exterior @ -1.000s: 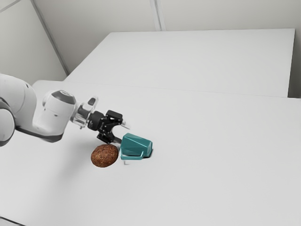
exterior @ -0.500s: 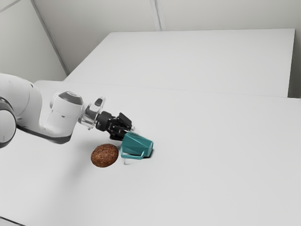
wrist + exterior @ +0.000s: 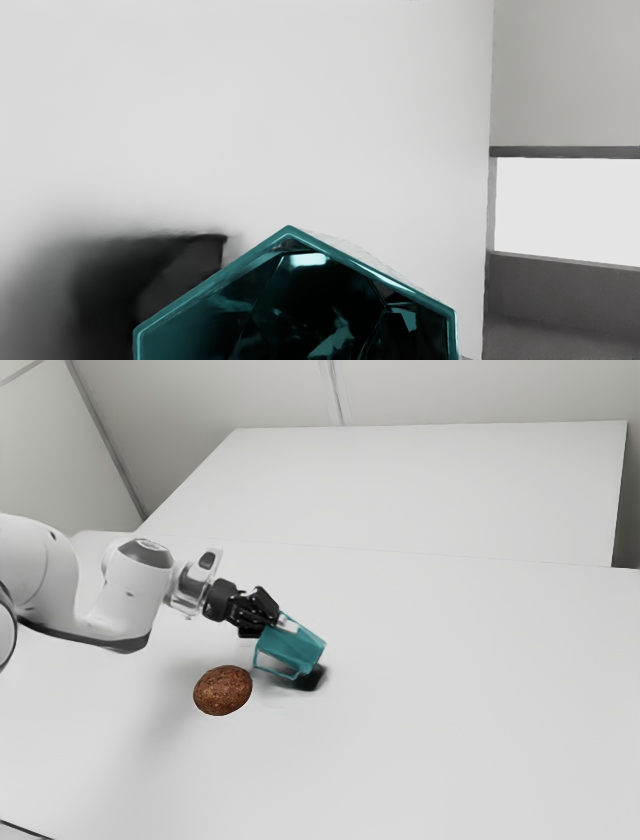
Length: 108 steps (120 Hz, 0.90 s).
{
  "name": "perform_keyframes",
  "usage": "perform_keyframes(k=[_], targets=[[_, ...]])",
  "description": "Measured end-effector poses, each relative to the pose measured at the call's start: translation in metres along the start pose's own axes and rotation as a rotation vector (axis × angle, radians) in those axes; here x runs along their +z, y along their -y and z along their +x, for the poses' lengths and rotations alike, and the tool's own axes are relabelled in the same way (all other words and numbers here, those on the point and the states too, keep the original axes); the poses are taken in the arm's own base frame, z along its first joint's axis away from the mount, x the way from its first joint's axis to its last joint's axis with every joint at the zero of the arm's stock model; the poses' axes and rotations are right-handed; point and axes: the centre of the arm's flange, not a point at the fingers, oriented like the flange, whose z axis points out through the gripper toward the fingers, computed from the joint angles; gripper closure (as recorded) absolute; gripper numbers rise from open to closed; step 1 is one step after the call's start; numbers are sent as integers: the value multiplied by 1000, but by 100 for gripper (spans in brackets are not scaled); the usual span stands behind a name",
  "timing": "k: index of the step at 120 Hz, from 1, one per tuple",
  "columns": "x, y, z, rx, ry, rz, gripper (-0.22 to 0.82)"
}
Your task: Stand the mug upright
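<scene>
The teal mug (image 3: 293, 648) hangs tilted just off the table, its mouth toward the hand and its base toward the exterior view's lower right. Its handle is on the side facing the brown lump. At the mouth end, the black gripper (image 3: 281, 624) is shut on the mug, with a pale fingertip against the upper wall. The wrist view looks into the dark, faceted inside of the mug (image 3: 295, 240) past its angular rim. Part of the grip is hidden by the mug.
A brown, rough, rounded object (image 3: 223, 690) lies on the white table (image 3: 430, 710), close to the mug's handle side. A dark shadow falls under the mug's base. Another white surface (image 3: 420, 490) stands at the back.
The gripper moved to the mug's mouth end and took hold of it. The mug has risen off the table and tipped, its mouth end higher; its shadow now shows apart below. The brown object stayed still.
</scene>
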Motion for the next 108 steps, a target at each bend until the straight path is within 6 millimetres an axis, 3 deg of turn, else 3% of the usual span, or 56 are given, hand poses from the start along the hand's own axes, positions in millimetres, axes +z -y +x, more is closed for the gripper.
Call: perform_keyframes(k=[18,32,48,63,92,108], targets=[[-13,-75,42,215,64,138,76],[-15,-98,72,390,157,405,76],[-10,-75,95,521,235,717,76],[-4,-62,109,592,232,889,77],[14,-35,113,560,174,973,77],[17,-29,113,515,137,974,77]])
